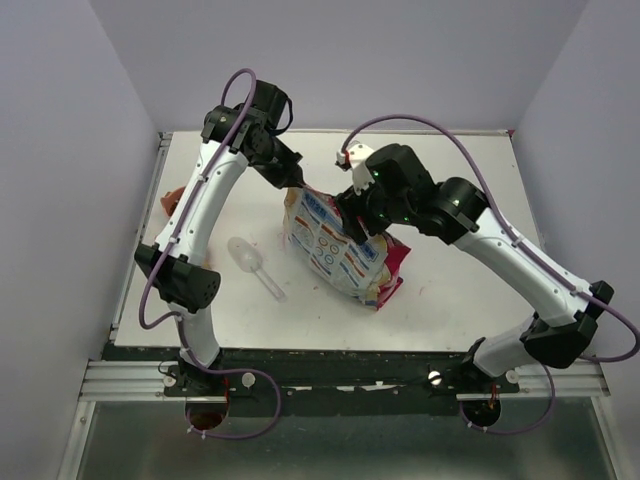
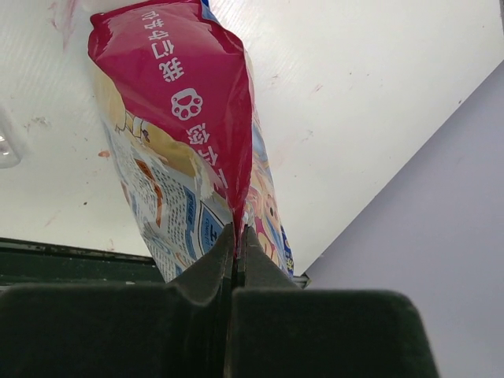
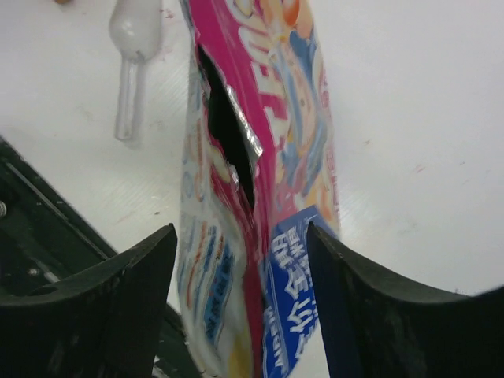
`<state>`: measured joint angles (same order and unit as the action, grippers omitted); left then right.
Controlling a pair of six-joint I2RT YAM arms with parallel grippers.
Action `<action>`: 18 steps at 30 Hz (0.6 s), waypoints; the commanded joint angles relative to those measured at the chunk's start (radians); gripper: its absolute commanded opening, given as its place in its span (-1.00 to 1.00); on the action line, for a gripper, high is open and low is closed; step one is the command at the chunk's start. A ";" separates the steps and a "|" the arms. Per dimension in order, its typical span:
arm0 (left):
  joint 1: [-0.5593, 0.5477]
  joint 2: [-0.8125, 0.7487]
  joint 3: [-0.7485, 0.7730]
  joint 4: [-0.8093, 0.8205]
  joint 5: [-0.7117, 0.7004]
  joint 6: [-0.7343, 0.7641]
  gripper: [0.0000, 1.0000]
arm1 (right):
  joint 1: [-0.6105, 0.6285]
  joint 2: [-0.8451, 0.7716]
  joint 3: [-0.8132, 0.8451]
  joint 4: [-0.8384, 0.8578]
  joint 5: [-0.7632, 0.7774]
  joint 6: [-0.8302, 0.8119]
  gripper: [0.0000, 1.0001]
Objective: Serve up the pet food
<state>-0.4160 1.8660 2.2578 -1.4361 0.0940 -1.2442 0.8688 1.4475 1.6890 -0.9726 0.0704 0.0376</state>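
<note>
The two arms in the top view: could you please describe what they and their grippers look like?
The left arm and right arm share a build: white tubular links between bulky black joints, each trailed by a looping purple cable. Small green lights glow on the right arm's wrist housing. The left gripper and right gripper have matte black, wedge-shaped fingers.
</note>
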 commanded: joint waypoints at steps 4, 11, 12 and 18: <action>0.048 -0.044 0.081 -0.101 0.010 -0.046 -1.00 | 0.104 0.171 0.107 0.026 0.276 -0.093 0.92; 0.063 -0.073 0.057 -0.118 0.009 -0.063 -1.00 | 0.239 0.278 0.164 0.086 0.748 -0.154 0.54; 0.063 -0.077 0.051 -0.115 0.006 -0.063 -1.00 | 0.249 0.287 0.169 0.089 0.794 -0.159 0.38; 0.068 -0.071 0.049 -0.116 -0.004 -0.047 -1.00 | 0.260 0.258 0.147 0.101 0.721 -0.197 -0.91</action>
<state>-0.3687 1.8626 2.2642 -1.4452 0.1127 -1.2766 1.1206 1.7325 1.8149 -0.9043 0.7227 -0.1146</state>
